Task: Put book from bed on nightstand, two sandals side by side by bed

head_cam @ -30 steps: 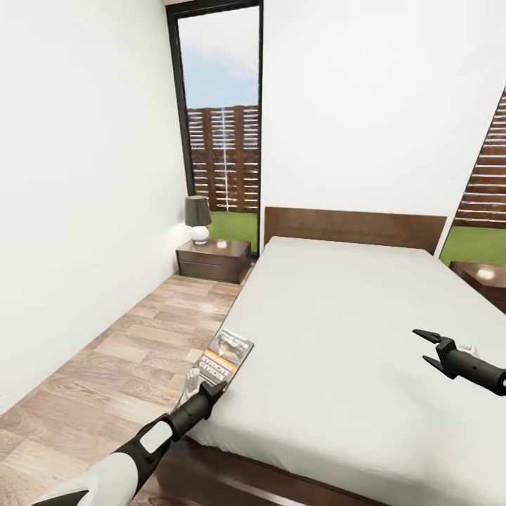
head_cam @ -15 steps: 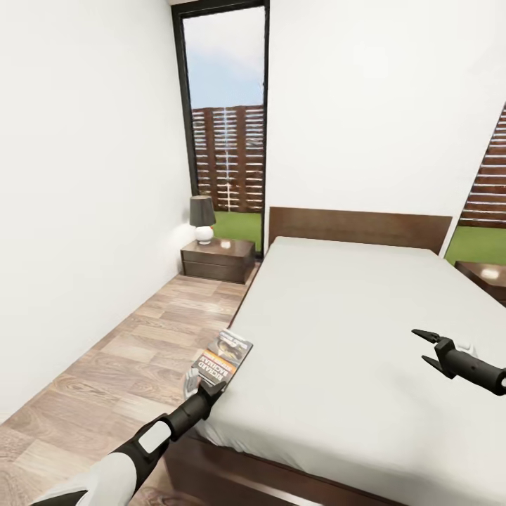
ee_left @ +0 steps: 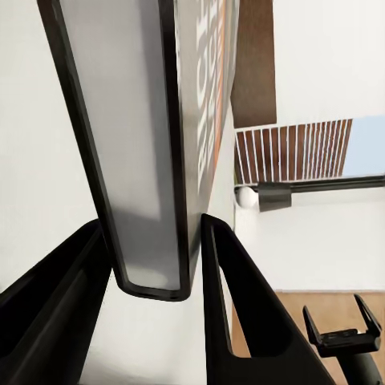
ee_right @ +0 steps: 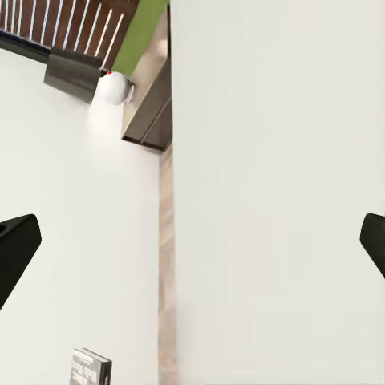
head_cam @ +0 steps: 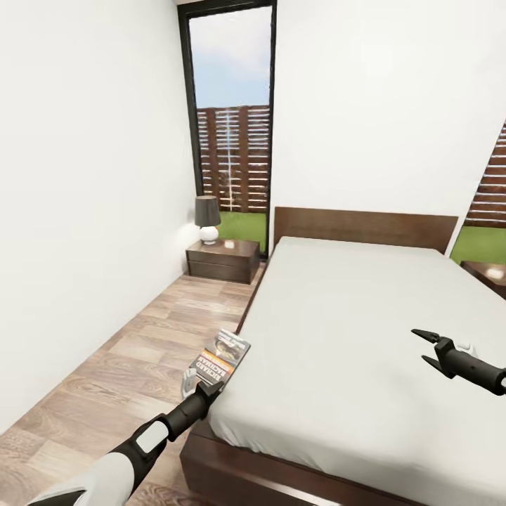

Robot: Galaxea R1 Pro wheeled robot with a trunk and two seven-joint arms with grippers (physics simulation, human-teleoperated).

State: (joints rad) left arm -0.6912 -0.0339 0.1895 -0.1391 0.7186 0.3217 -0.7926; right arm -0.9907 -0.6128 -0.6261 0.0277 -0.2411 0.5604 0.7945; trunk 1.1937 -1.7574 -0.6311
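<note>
Bedroom with a bed: left gripper pinches the book (thick, light, likely slippery) by its edge; right gripper gapes wide.

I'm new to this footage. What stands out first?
The left tool holds a book lifted beside the big grey bed. The right tool hangs open over the mattress. Ahead, a nightstand with a lamp stands beside the tall window.
</note>
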